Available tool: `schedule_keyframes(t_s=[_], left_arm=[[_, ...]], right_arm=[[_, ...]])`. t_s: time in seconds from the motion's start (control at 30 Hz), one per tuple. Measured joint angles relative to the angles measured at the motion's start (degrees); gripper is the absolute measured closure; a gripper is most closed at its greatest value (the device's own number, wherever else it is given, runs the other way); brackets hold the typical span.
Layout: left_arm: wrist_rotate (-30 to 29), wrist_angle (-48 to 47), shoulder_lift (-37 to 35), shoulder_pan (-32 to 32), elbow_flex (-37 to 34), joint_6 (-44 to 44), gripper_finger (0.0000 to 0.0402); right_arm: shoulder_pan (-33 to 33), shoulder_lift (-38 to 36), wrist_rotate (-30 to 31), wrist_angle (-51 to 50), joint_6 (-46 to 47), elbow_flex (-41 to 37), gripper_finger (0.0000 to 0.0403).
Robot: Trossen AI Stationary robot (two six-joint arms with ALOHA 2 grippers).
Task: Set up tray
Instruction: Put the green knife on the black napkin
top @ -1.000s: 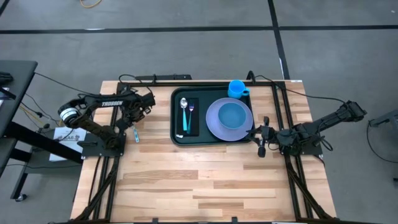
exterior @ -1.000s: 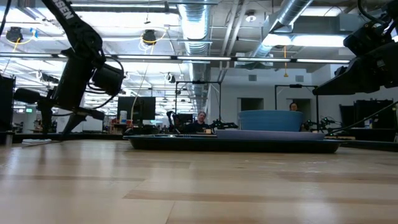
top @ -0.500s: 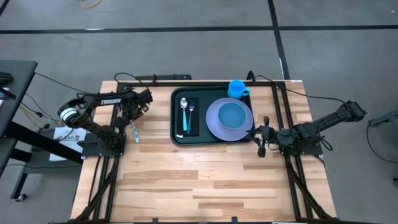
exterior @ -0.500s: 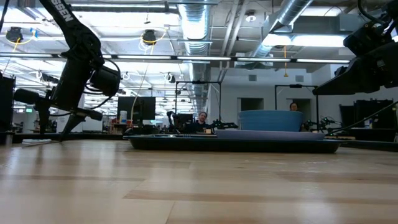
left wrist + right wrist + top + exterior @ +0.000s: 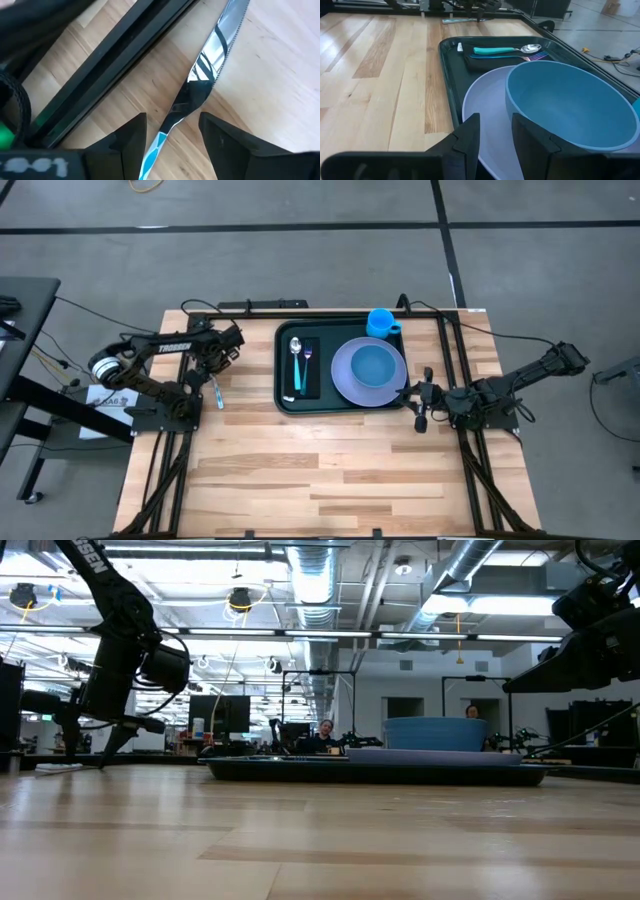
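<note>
The dark green tray lies at the table's far middle. It holds a lavender plate with a blue bowl, and a spoon and fork on a black strip. A blue cup stands at its far rim. A knife with a blue handle lies flat on the table, left of the tray. My left gripper is open just above it, one finger on each side of the handle. My right gripper is open and empty at the tray's near right corner.
Black frame rails run along the table's left and right sides, and one rail lies close beside the knife. The near half of the wooden table is bare. People sit in the room behind the table.
My left gripper has moved a little toward the table's left edge, staying over the knife. The knife and the things on the tray have not moved.
</note>
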Motion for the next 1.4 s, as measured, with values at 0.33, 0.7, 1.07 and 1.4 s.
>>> schedule_keyframes(t_s=[0.33, 0.7, 1.07, 1.4], left_arm=[[0.4, 0.3, 0.2, 0.1, 0.4, 1.8, 0.0222], [0.8, 2.0, 0.3, 0.2, 0.4, 2.0, 0.0324], [0.7, 3.2, 0.3, 0.1, 0.4, 4.6, 0.0386], [0.9, 1.8, 1.0, -0.5, 5.7, 4.6, 0.0392]], right_arm=[[0.0, 0.0, 0.0, 0.0, 0.0, 0.0, 0.0296], [0.0, 0.0, 0.0, 0.0, 0.0, 0.0, 0.0296], [0.0, 0.0, 0.0, 0.0, 0.0, 0.0, 0.0296], [0.0, 0.0, 0.0, 0.0, 0.0, 0.0, 0.0296]])
